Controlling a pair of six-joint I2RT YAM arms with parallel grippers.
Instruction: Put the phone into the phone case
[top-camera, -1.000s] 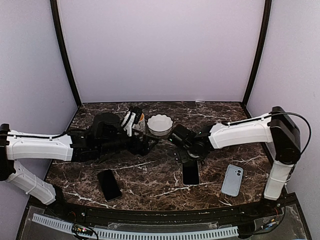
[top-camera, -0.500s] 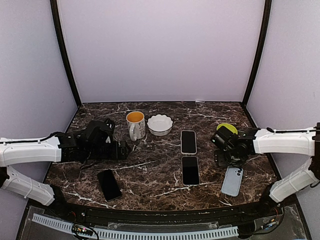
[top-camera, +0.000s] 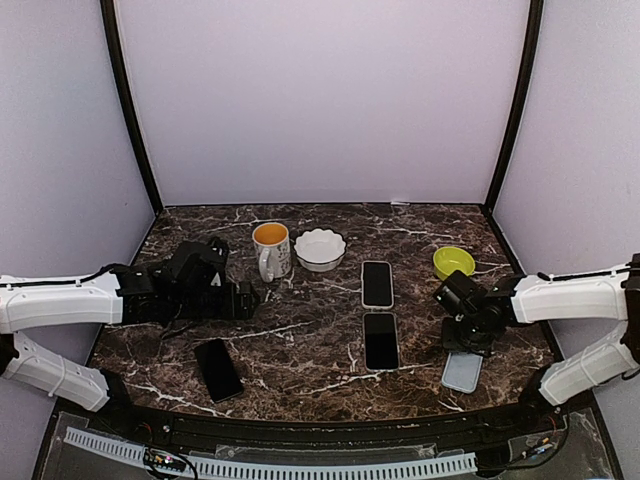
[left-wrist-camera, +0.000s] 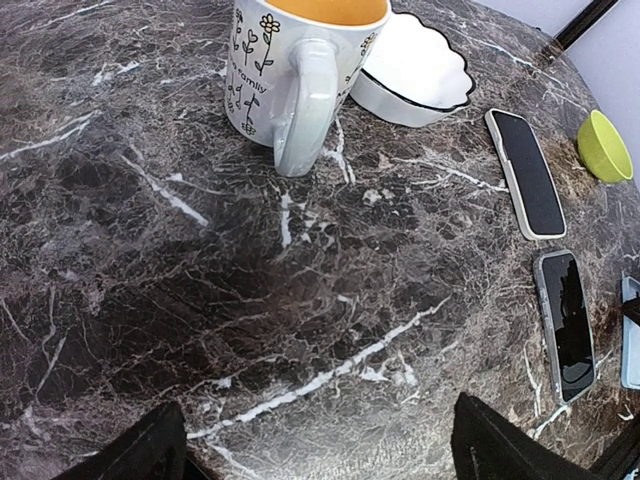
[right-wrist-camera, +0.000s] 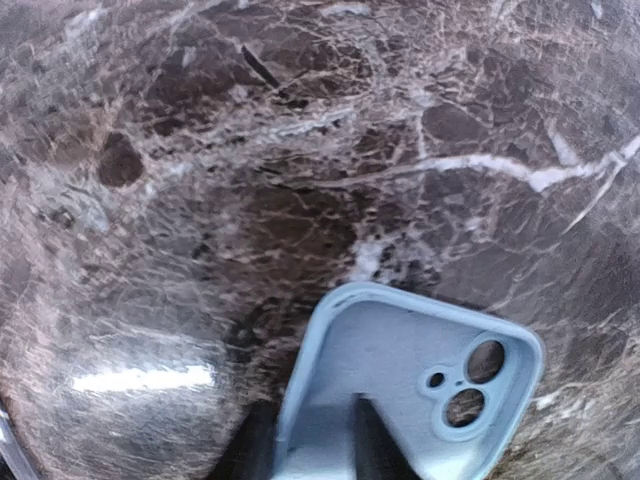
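1. Three phones lie face up on the dark marble table (top-camera: 310, 325). The pale-rimmed phone (top-camera: 376, 284) is farthest from me, the bare phone (top-camera: 380, 341) lies just nearer than it in the same line, and the left phone (top-camera: 218, 369) sits well apart, close to the front edge.
2. There is one phone case (right-wrist-camera: 400, 385). It is light blue and lies open side up near the front right of the table, to the right of the bare phone and not touching it. It holds no phone.
3. My right gripper (right-wrist-camera: 310, 442) is down on that case. One of my fingers (right-wrist-camera: 368, 445) sits inside the shell and the other outside, so they straddle a side wall at the end with the camera cutout. They are drawn close together, but I cannot tell whether they have the wall clamped.
4. My left gripper (left-wrist-camera: 318, 420) hangs low over bare marble with its fingers spread wide and nothing between them.
5. One flowered mug (left-wrist-camera: 285, 65) with an orange inside stands just ahead of my left gripper, its handle turned towards me.
6. There are two bowls. The scalloped white bowl (top-camera: 320, 250) sits just beside the mug, and the small green bowl (top-camera: 454, 262) stands farther back than my right gripper.
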